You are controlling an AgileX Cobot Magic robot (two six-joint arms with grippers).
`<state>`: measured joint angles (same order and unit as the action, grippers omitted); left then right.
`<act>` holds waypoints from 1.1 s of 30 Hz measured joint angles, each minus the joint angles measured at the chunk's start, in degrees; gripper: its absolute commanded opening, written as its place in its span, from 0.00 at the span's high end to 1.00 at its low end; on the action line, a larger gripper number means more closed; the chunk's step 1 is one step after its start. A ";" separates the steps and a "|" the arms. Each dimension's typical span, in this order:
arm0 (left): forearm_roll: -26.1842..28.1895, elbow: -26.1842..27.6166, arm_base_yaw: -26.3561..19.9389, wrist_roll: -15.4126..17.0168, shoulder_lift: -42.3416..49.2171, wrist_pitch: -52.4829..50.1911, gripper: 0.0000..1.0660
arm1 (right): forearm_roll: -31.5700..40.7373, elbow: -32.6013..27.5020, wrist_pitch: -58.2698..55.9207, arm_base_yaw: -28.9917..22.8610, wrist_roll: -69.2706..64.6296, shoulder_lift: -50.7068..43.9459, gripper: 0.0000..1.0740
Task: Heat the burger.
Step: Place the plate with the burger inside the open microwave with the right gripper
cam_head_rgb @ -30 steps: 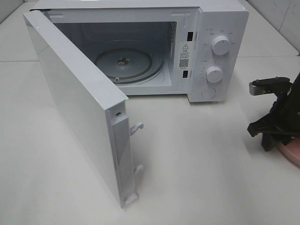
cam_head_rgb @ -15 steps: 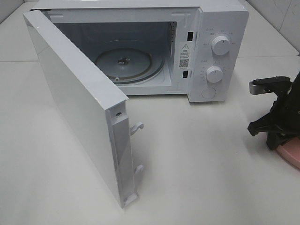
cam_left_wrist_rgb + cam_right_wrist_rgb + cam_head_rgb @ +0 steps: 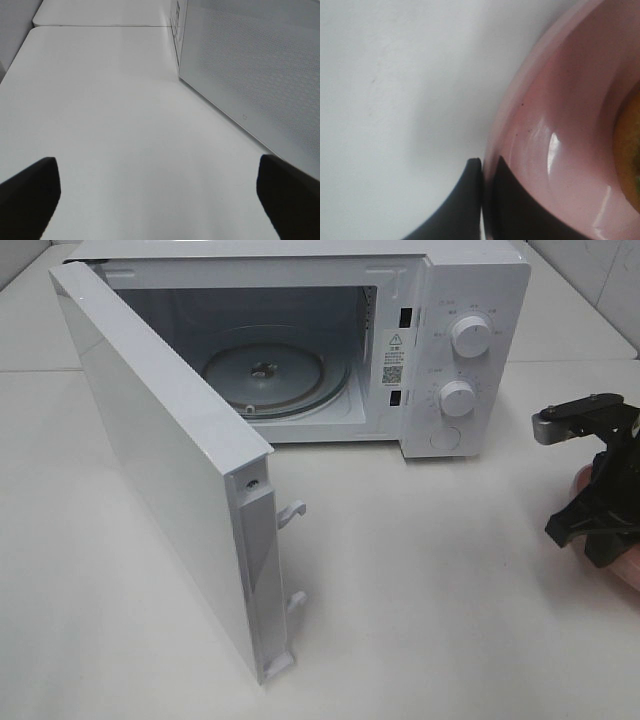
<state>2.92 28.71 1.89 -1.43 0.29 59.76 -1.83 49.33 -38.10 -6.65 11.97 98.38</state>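
My right pincer (image 3: 484, 167) has just snapped shut. A second ago it was half open, and now its 2 black fingers squeeze the rim of the pink plate (image 3: 555, 120), 1 finger outside and 1 inside. From the high camera the arm has also come up a little and moved to the right, and more of the plate shows there now. I think this means the plate is caught and ready to be carried.

The burger (image 3: 631, 145) sits on that plate. I only see a brown and green bit of it at the edge of the right wrist picture. The high camera does not show it at all.

My left pincer (image 3: 156, 165) is wide open and holds nothing. It hangs over the white table (image 3: 110, 110), just beside the door's dotted face.

The microwave (image 3: 480, 280) is open. Its door (image 3: 160, 460) swings far out to the left, and the round glass tray (image 3: 265, 370) inside is bare. The side with the knobs (image 3: 470, 336) stands between my right arm and the opening, so I think the plate must go around that corner. The plate is only pinched at 1 edge, so it could tip and the burger could slide.
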 measured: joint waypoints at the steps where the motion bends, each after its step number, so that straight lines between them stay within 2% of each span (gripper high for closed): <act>1: 0.00 0.00 0.00 0.00 0.00 0.00 0.06 | 0.00 0.00 0.00 0.00 0.00 0.00 1.00; 10: 0.00 0.00 0.00 0.00 0.00 0.00 0.06 | -0.23 -5.16 -3.78 -6.47 0.46 -9.51 1.00; 20: 0.00 0.00 0.00 0.00 0.00 0.00 0.06 | -3.15 -6.59 -9.97 -12.78 0.63 -15.41 1.00; 22: 0.00 0.00 0.00 0.00 0.00 0.00 0.06 | -3.72 -6.59 -10.94 -17.19 0.63 -17.02 1.00; 23: 0.00 0.00 0.00 0.00 0.00 0.00 0.06 | -3.72 -6.59 -10.94 -17.19 0.63 -17.02 1.00; 25: 0.00 0.00 0.00 0.00 0.00 0.00 0.06 | -4.76 -6.59 -11.12 -21.03 0.63 -18.28 1.00; 28: 0.00 0.00 0.00 0.00 0.00 0.00 0.06 | -5.16 -6.59 -11.23 -22.46 0.63 -18.74 1.00; 30: 0.00 0.00 0.00 0.00 0.00 0.00 0.06 | -6.70 -6.65 -11.80 -27.62 0.63 -20.05 1.00; 31: 0.00 0.00 0.00 0.00 0.00 0.00 0.06 | -6.70 -6.65 -11.80 -27.62 0.63 -20.05 1.00; 33: 0.00 0.00 0.00 0.00 0.00 0.00 0.06 | -8.19 -7.51 -11.80 -31.23 0.63 -20.97 1.00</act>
<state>2.92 28.71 1.89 -1.43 0.29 59.76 -10.03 41.83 -49.90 -37.87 12.61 77.41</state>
